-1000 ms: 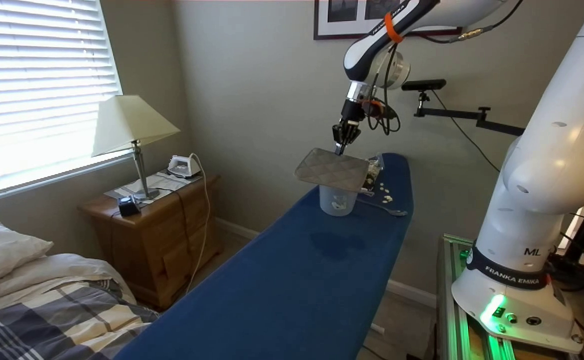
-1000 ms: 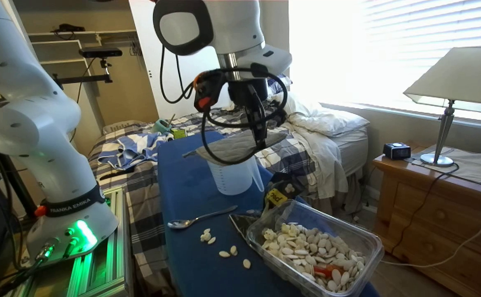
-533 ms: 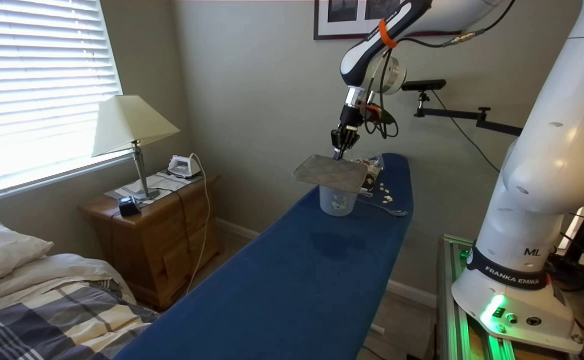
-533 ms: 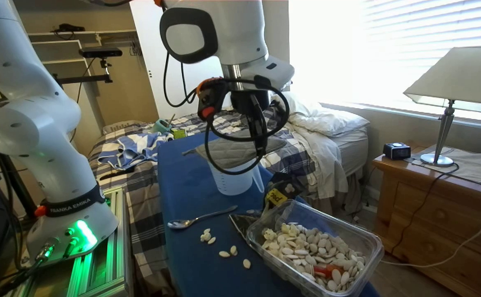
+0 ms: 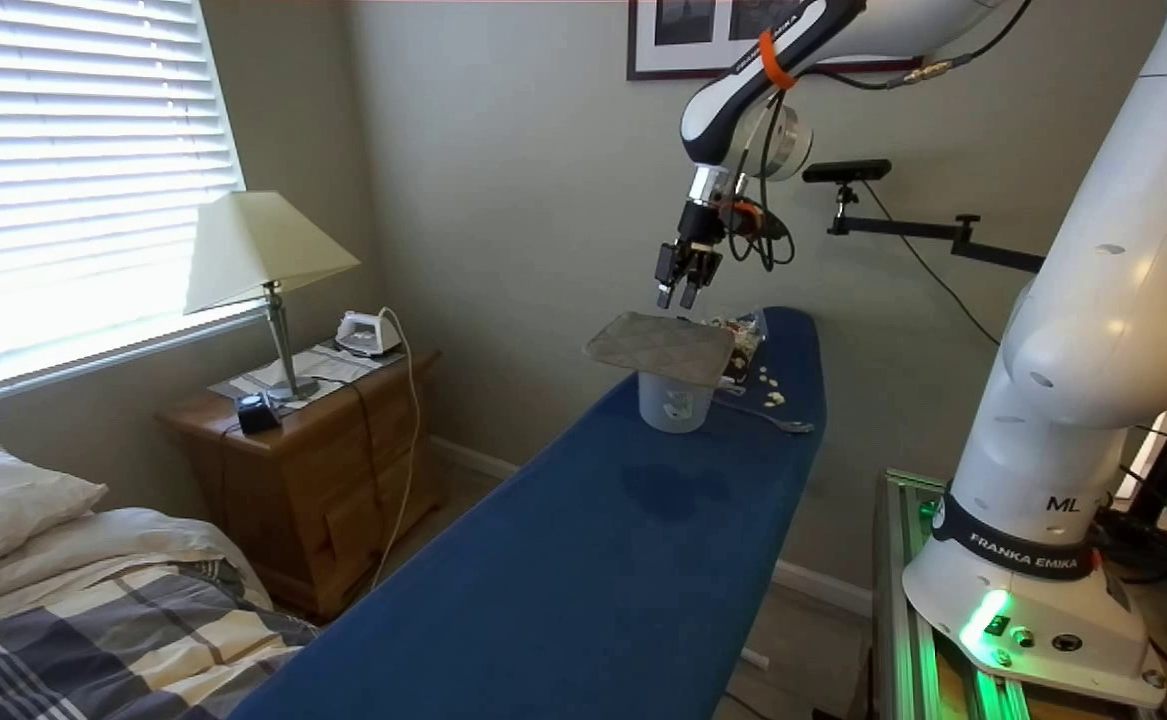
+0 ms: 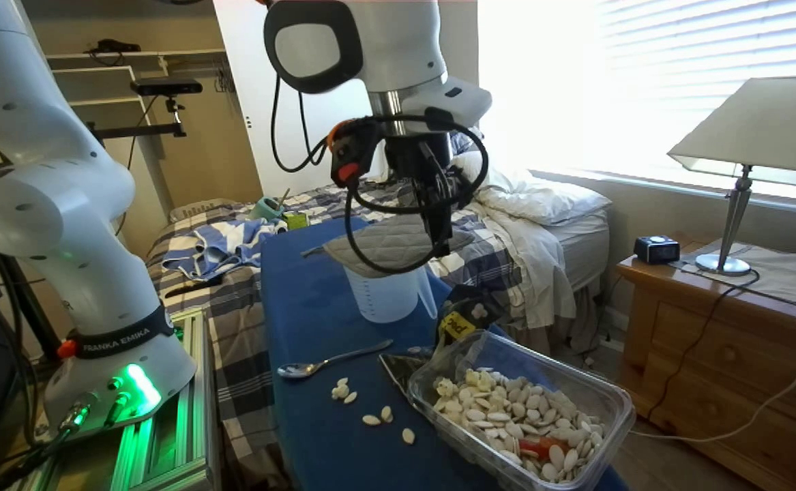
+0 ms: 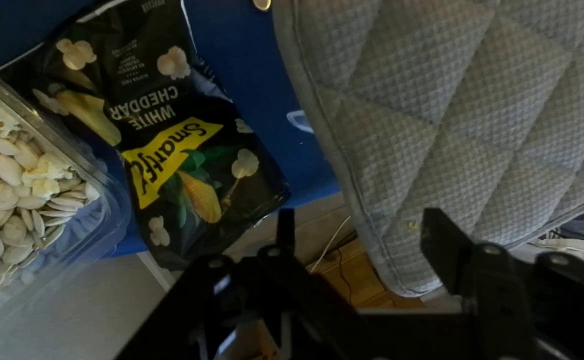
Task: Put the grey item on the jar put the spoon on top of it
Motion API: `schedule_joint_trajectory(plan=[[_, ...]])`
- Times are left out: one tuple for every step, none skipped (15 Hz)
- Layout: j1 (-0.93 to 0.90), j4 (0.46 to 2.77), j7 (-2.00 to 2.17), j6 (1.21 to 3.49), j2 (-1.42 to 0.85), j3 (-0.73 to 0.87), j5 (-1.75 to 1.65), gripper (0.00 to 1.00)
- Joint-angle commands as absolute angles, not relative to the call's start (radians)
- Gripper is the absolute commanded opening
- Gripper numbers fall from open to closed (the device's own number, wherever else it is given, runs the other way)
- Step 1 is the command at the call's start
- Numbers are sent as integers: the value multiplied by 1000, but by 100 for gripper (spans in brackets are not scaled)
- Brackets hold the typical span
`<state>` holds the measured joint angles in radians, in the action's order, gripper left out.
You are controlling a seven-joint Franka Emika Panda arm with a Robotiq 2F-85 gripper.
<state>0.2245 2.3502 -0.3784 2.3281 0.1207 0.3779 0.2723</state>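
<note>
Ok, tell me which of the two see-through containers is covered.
The translucent jar: the grey pad lies across its top, while the clear tub of seeds is uncovered.

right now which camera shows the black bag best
The wrist view: it shows most of the black bag close up, WHITE CHEDDAR readable, though upside down. Both exterior views show it smaller, partly hidden by the tub or the pad.

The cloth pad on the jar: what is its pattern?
The grey pad is quilted in diamonds, clearest in the wrist view.
</note>
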Motion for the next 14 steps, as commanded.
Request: schedule_joint_trajectory(plan=[[251,2358,-317,2236,195,351,193,97],[253,2365,-296,2205,214,345,166,100],[257,2374,-269,2165,238,337,133,100],[260,2379,-246,2121,258,330,100,100],[266,2381,-224,2066,277,325,58,100],[271,2382,-202,2014,296,318,19,100],[275,2385,-200,1964,314,316,-4,100],[277,2385,-205,1914,324,317,-20,100],[278,2383,-228,1859,330,325,-25,100],[281,2380,-241,1824,340,328,-42,100],[284,2379,-252,1798,350,331,-54,100],[287,2382,-277,1777,354,335,-72,100],[290,2384,-298,1750,355,338,-93,100],[278,2358,-262,1784,320,335,-51,100]])
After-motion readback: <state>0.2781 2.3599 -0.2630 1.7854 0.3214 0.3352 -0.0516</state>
